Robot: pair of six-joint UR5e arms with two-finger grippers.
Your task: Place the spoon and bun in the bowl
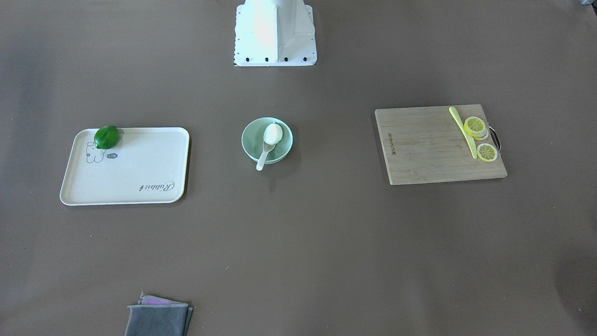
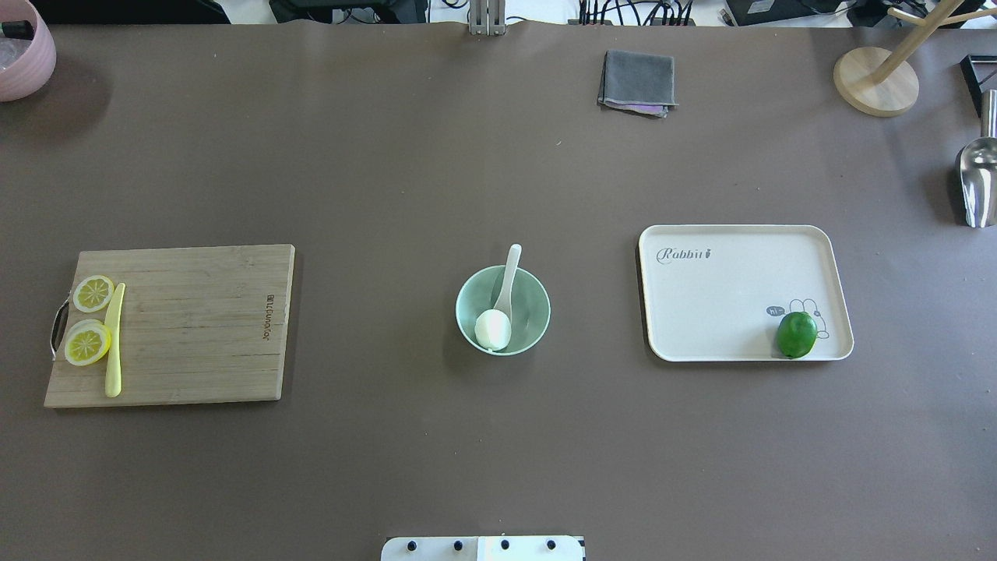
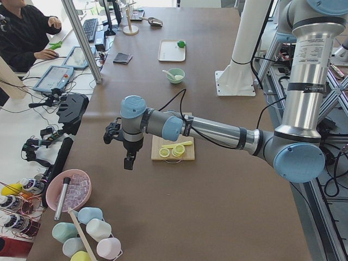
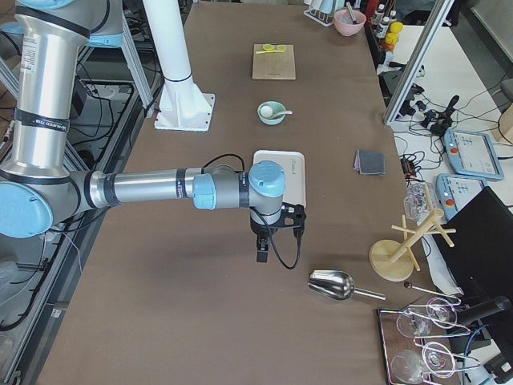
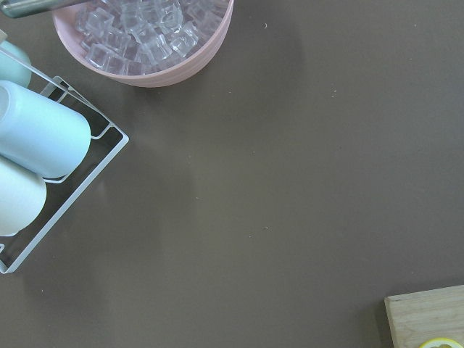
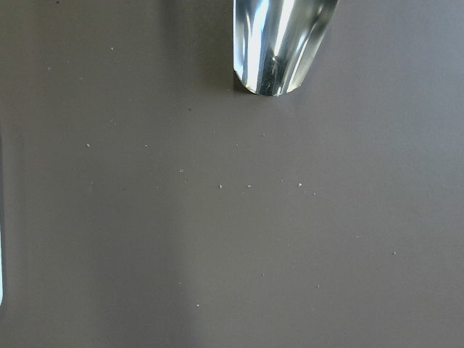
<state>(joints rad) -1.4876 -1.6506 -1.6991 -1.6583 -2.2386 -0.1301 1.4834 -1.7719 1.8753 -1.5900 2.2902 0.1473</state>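
The pale mint-green bowl (image 2: 536, 300) stands at the table's middle, also in the front view (image 1: 251, 138). The white bun (image 2: 493, 329) lies inside it on the scoop of the white spoon (image 2: 510, 270), whose handle sticks out over the rim; the front view shows the bun (image 1: 273, 133) and spoon (image 1: 261, 159) too. My left gripper (image 3: 128, 159) hangs over the table end far from the bowl, near the pink ice bowl. My right gripper (image 4: 262, 252) hangs over the other end near the metal scoop. I cannot tell whether either gripper is open or shut.
A wooden cutting board (image 2: 195, 327) holds lemon slices (image 2: 87, 343) and a yellow knife (image 2: 114, 340). A cream tray (image 2: 724, 296) holds a green lime (image 2: 796, 334). A grey cloth (image 2: 637, 80), a metal scoop (image 2: 977, 175), a wooden stand (image 2: 875, 81) and a pink ice bowl (image 5: 145, 40) stand about.
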